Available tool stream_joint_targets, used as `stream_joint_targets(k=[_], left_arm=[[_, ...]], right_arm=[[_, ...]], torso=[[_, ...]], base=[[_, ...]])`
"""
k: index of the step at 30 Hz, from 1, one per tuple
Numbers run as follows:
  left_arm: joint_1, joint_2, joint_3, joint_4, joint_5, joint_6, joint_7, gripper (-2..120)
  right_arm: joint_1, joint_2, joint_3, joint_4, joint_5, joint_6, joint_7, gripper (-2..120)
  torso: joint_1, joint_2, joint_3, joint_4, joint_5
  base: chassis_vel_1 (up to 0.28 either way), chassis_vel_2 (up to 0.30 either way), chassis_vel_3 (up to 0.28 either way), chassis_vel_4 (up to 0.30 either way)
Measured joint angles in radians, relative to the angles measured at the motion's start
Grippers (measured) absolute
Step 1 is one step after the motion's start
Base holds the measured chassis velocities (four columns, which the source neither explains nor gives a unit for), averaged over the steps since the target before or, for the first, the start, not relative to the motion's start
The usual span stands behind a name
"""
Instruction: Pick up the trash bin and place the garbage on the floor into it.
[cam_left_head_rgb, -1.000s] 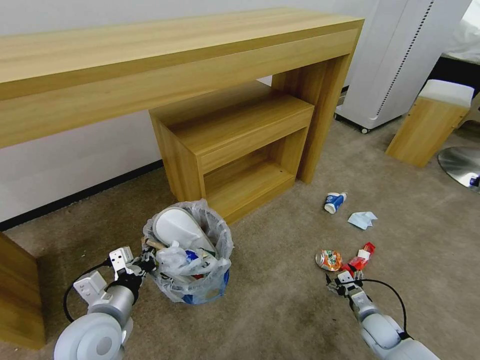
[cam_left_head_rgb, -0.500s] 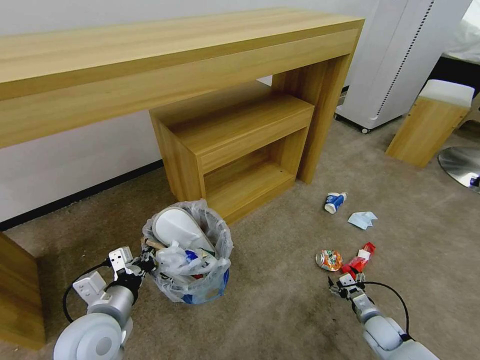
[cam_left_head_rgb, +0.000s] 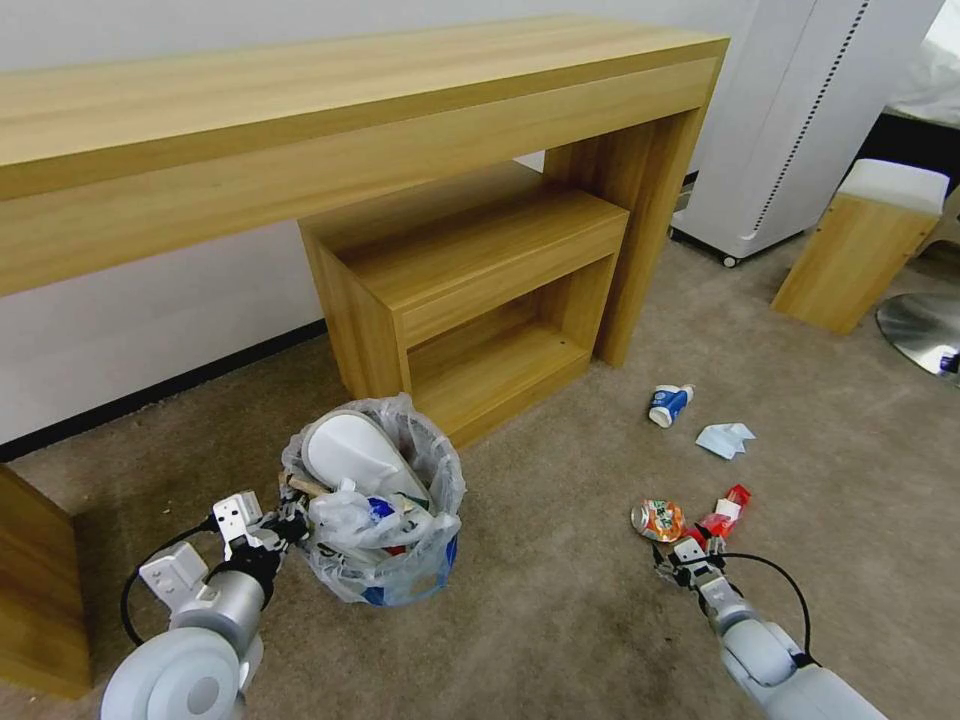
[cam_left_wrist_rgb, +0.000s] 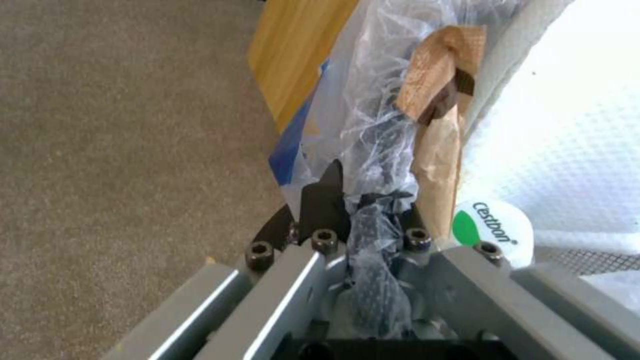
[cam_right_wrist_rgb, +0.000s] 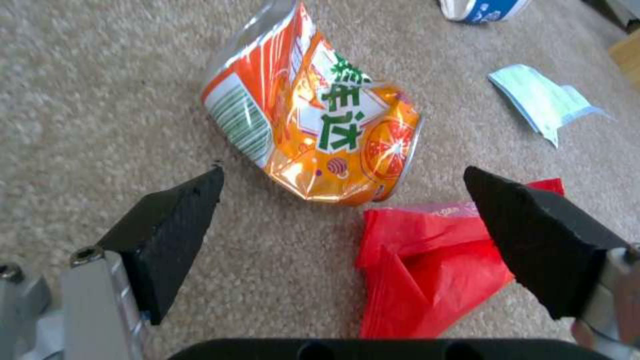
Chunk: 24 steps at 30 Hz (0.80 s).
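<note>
On the beige carpet floor (cam_left_head_rgb: 560, 600) before a long wooden desk (cam_left_head_rgb: 330, 110), the robot's left gripper (cam_left_head_rgb: 290, 522) is clamped on the rim of the trash bin (cam_left_head_rgb: 375, 545), its jaws pinching the crinkly clear liner, as the left wrist view shows with the plastic bunched between the dark fingers (cam_left_wrist_rgb: 320, 205). The bin stands just in front of a low wooden shelf unit (cam_left_head_rgb: 470, 290) and is packed full: 1 white slipper (cam_left_head_rgb: 350, 455) sticks up at the top, a folded piece of brown paper pokes out by the gripper, and blue shows low down through the bag.

To the right, well apart from the bin, the right gripper (cam_left_head_rgb: 688, 562) hangs low over the carpet with its 2 black fingers (cam_right_wrist_rgb: 173, 225) spread wide and holding nothing. Just beyond its tips lie a crushed orange can (cam_right_wrist_rgb: 313, 130) and a red wrapper (cam_right_wrist_rgb: 427, 260), the 2 touching or nearly so. Farther out on the carpet sit a blue-white cup (cam_left_head_rgb: 668, 404) on its side and, just beside it, a pale blue face mask. A white appliance (cam_left_head_rgb: 790, 120) stands at the far right, near a white-topped wooden stool (cam_left_head_rgb: 860, 250).
</note>
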Motion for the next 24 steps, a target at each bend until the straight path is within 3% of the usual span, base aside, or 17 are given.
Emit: stream_joint_targets(k=[24], left_arm=[[0.006,-0.004,-0.001,-0.020,-0.004,0.004,-0.005,1]], right_arm=[[0.079,0.037,-0.016,-0.122,-0.053,0.041,-0.016,92]], torso=[[0.000,0.000,0.000,-0.0001,0.0001]], base=[[0.000,0.000,0.000,0.000]])
